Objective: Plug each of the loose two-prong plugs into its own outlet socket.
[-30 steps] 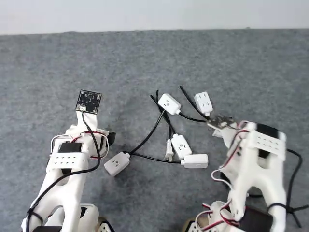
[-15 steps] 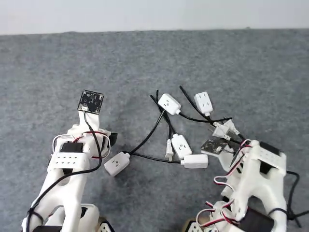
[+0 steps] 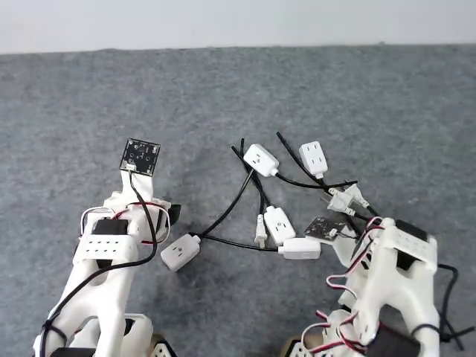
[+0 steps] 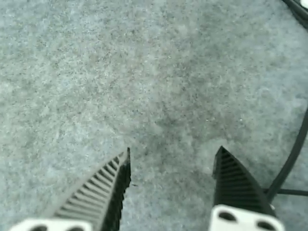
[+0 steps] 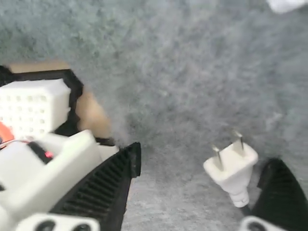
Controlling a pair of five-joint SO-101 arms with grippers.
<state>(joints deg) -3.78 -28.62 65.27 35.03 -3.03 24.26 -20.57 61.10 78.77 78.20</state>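
Several white outlet sockets on black cords lie mid-table: two at the back point(image 3: 261, 159) point(image 3: 313, 157), one in the centre point(image 3: 280, 224), one at the front left point(image 3: 180, 251) and a flat block point(image 3: 300, 248). A loose two-prong plug point(image 3: 260, 230) lies beside the centre socket, and two more plugs point(image 3: 343, 201) lie right of it. My right gripper point(image 5: 202, 156) is open, low over the carpet, with a white plug point(image 5: 231, 166) lying between its fingers, prongs up and untouched. My left gripper point(image 4: 173, 159) is open over bare carpet, just left of the front-left socket.
Grey carpet point(image 3: 89, 97) covers the table. A black cord point(image 4: 291, 161) runs past one left finger. The right wrist view takes in a white perforated block in a black frame point(image 5: 29, 108) and a white socket corner point(image 5: 286, 5). The table's back and left hold nothing.
The right arm has drawn back toward the front edge, uncovering the two plugs on the right. The left arm has shifted only slightly.
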